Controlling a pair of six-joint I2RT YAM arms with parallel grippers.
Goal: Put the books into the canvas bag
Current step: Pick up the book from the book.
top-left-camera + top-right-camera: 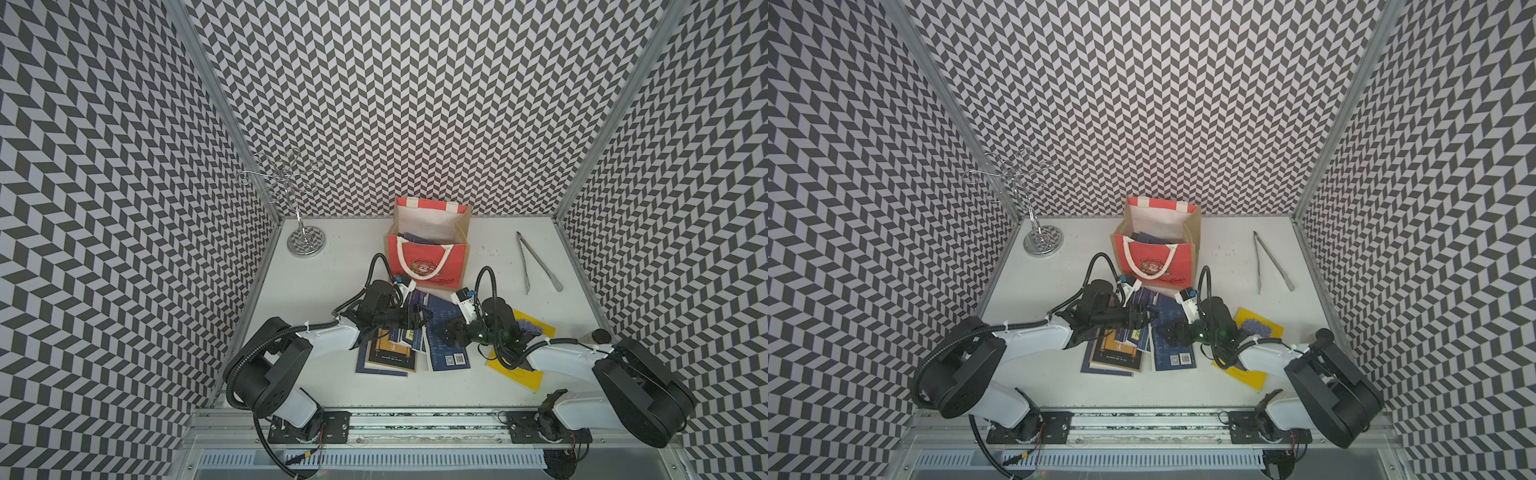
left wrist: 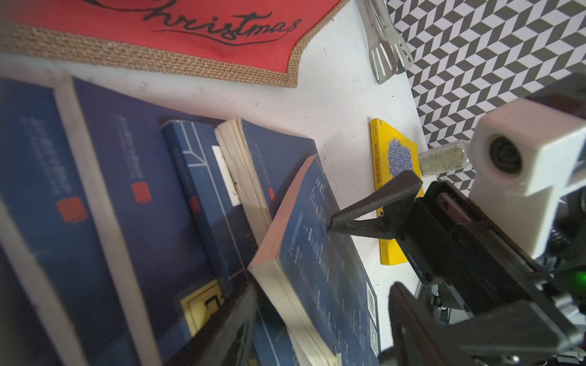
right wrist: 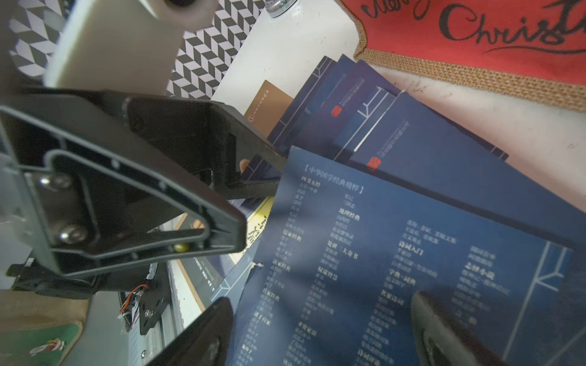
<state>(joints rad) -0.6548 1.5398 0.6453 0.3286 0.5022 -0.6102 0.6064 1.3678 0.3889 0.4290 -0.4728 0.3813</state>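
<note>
Books (image 1: 446, 353) were found heaped in a loose, overlapping pile on the counter (image 1: 332, 270), just in front of the canvas bag (image 1: 428, 266). The bag stood upright and open-mouthed near the back wall. Several navy volumes (image 1: 415, 240) were seen already standing inside it. At the near left corner of the pile, a tan-and-black book (image 1: 388, 353) was noted lying flat atop a navy one. A yellow book (image 1: 515, 376) was recorded apart from the pile, to its right, partly covered by the right arm. One navy book (image 2: 323, 253), back cover uppermost, was observed tilted, its page edge raised off the volumes beneath.

The left pincer (image 1: 422, 318) was found with jaws spread on either side of that raised edge; contact with the book could not be established. The right pincer (image 3: 320, 301) was found spread wide over the same back cover, with nothing held. One of its fingers (image 2: 374, 215) was seen with its tip at the cover.

Further out, metal tongs (image 1: 536, 266) were noted lying to the right of the bag. A chrome wire stand (image 1: 306, 243) was noted at the far left corner and a small jar (image 2: 442, 160) at the right edge.
</note>
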